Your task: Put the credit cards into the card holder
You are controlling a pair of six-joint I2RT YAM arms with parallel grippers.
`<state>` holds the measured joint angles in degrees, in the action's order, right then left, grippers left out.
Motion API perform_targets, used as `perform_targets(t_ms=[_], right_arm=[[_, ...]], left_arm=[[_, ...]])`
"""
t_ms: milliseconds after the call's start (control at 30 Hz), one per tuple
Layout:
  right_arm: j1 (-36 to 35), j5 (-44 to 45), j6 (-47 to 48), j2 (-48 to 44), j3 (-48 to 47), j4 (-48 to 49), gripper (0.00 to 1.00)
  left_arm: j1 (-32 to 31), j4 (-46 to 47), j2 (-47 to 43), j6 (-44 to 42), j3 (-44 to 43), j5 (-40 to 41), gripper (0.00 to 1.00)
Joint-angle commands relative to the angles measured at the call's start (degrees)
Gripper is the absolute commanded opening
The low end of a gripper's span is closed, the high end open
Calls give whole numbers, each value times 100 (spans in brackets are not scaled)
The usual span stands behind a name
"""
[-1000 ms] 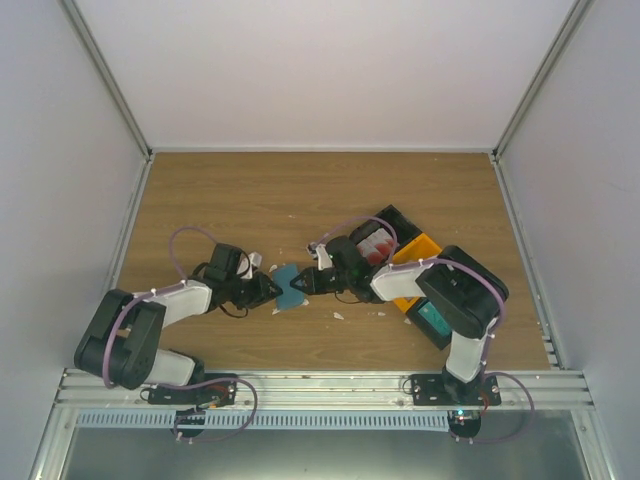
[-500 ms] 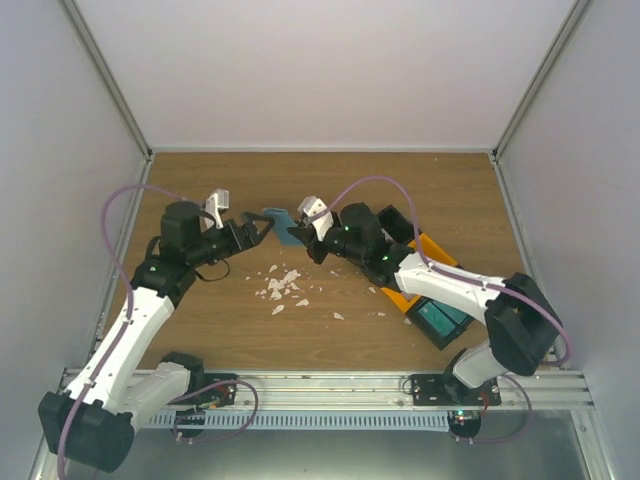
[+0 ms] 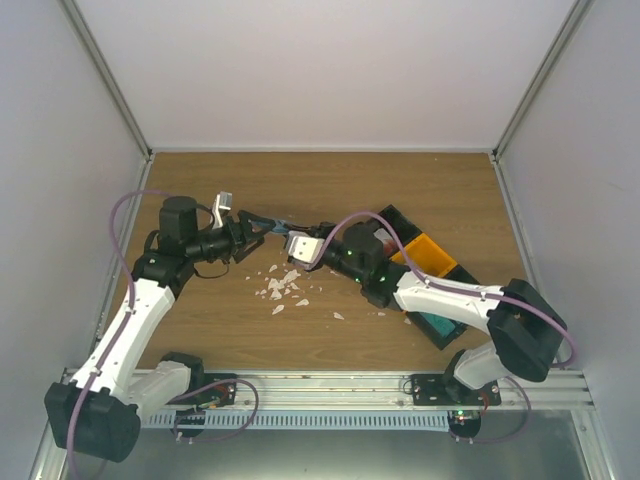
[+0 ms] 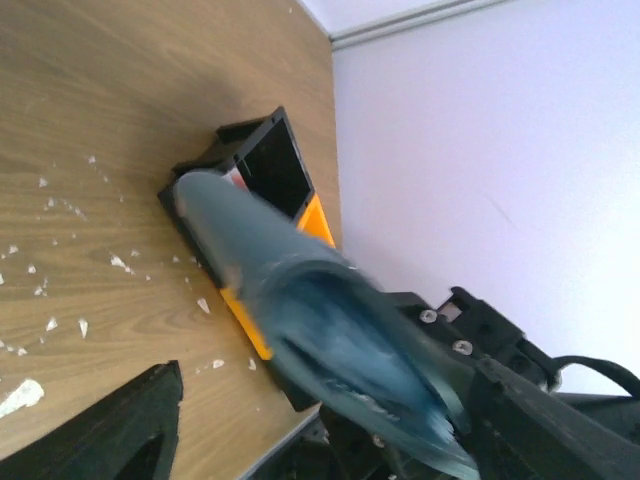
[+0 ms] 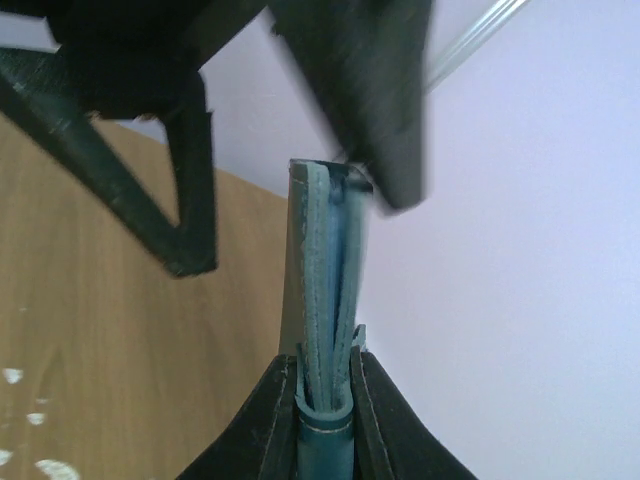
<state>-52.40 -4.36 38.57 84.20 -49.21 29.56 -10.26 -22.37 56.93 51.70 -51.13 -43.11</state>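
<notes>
L fingers (image 5: pixel 190 205) now closing either side of holder (image 5: pixel 322 250); R gripper (image 5: pixel 325 395) still pinching it. Handoff still underway imo, loading's next.

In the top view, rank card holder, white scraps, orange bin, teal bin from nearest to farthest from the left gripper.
1. Flat dull-blue card holder, at the left gripper.
2. White paper scraps, toward the bases.
3. Orange plastic bin, right.
4. Teal plastic bin, near-right.

Bins (image 3: pixel 427 252) crowd the right; scraps (image 3: pixel 283 287) litter the middle.
</notes>
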Motion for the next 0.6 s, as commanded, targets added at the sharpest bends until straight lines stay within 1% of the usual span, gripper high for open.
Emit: perform_targets(t_ms=[0, 133, 167, 233, 367, 433, 567], right_arm=[[-221, 575, 1184, -69, 176, 1164, 12], [-425, 922, 1770, 99, 207, 1463, 11], [-479, 1011, 1916, 156, 210, 1535, 11], [-566, 1149, 2154, 253, 230, 1728, 10], [-676, 1245, 2378, 391, 253, 1961, 10], [-721, 1264, 2413, 440, 282, 2078, 9], [-745, 1302, 2322, 440, 345, 2193, 10]], left_arm=[[202, 719, 45, 733, 338, -561, 70], [287, 796, 230, 672, 236, -447, 53], [295, 789, 269, 650, 215, -444, 50], [306, 796, 332, 621, 213, -451, 49], [306, 943, 420, 656, 327, -605, 49], [316, 960, 436, 641, 354, -634, 45], [333, 958, 448, 533, 356, -606, 27]])
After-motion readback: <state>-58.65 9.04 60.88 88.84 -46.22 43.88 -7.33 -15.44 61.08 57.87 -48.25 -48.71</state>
